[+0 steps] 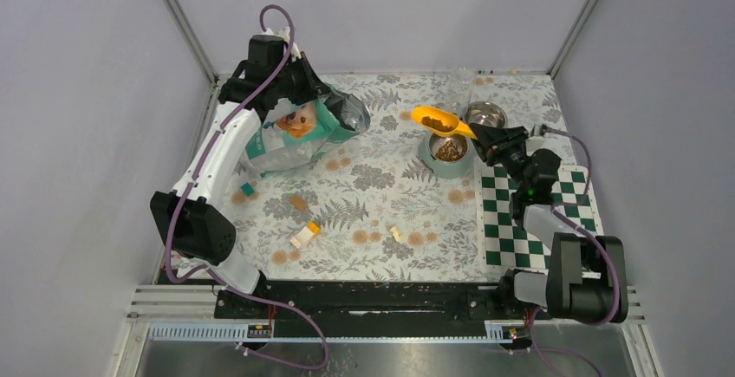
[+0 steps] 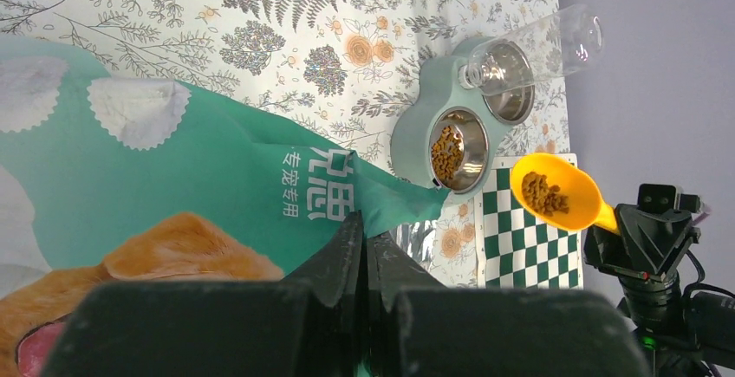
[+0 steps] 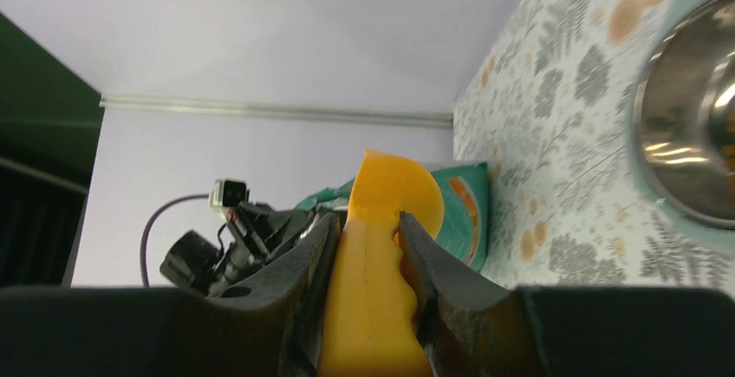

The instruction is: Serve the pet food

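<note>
The teal bag picturing a golden retriever (image 1: 299, 130) lies open at the back left. My left gripper (image 1: 305, 87) is shut on its top edge, as the left wrist view shows (image 2: 368, 231). My right gripper (image 1: 490, 140) is shut on the handle of an orange scoop (image 1: 438, 121). The scoop holds brown kibble (image 2: 544, 193) and hovers well above the teal feeder (image 1: 431, 159). The feeder's near steel bowl also holds kibble (image 1: 449, 148). In the right wrist view the scoop handle (image 3: 377, 273) sits between my fingers.
The feeder's second steel bowl (image 1: 485, 115) and a clear bottle (image 2: 537, 48) are at the back. Small toy blocks lie on the floral cloth: teal (image 1: 248, 189), brown (image 1: 299, 202), yellow-white (image 1: 304, 235), yellow (image 1: 396, 233). A green checkered mat (image 1: 529, 221) is at the right.
</note>
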You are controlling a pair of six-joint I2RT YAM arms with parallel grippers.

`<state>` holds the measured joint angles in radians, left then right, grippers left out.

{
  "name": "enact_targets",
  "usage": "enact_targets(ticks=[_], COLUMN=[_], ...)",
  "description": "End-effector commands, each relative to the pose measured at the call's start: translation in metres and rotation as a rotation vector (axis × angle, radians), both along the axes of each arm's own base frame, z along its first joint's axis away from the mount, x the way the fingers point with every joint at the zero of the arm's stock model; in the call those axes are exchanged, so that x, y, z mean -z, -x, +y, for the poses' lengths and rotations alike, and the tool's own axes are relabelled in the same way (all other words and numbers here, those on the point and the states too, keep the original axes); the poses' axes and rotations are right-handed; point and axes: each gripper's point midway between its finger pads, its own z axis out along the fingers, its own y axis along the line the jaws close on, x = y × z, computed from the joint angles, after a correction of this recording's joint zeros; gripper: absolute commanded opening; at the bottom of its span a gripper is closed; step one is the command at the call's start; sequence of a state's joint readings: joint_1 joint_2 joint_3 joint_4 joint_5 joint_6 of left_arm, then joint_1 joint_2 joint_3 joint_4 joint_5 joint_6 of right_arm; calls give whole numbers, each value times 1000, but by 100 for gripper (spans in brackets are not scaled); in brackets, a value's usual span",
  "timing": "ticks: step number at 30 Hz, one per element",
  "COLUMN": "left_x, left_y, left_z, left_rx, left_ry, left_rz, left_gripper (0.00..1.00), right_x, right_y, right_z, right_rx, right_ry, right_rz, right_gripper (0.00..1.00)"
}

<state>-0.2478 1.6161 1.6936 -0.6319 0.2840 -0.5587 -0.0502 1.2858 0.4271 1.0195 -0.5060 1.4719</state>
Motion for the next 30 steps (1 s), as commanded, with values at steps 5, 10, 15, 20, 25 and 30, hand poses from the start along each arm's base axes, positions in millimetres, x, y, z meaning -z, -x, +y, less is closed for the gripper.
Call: enact_targets(ticks=[5,10,15,20,25,30], left_x=[-39,-37,-38,-38,-37,-44], left_y=[-12,-11,-11,-11,-10,-8], left_z=[20,22,24,24,24,26], left_rx=[-59,-62,-66,-62,-58,-61], left_ry=[20,16,17,17,18,12], left_rz=[-138,-135,-137,-139,-139,-157], left_gripper=[0,0,0,0,0,0], right_x=[13,35,51,59,63,61], right_y=[8,14,19,12,8,3], right_z=[-57,-82,-98,-101,-107,-111], right_rx=[168,236,302,272,276,265], right_ry=[104,133,220,305,375,471], right_rz=[23,112,197,243,285,313], right_gripper=[0,0,0,0,0,0])
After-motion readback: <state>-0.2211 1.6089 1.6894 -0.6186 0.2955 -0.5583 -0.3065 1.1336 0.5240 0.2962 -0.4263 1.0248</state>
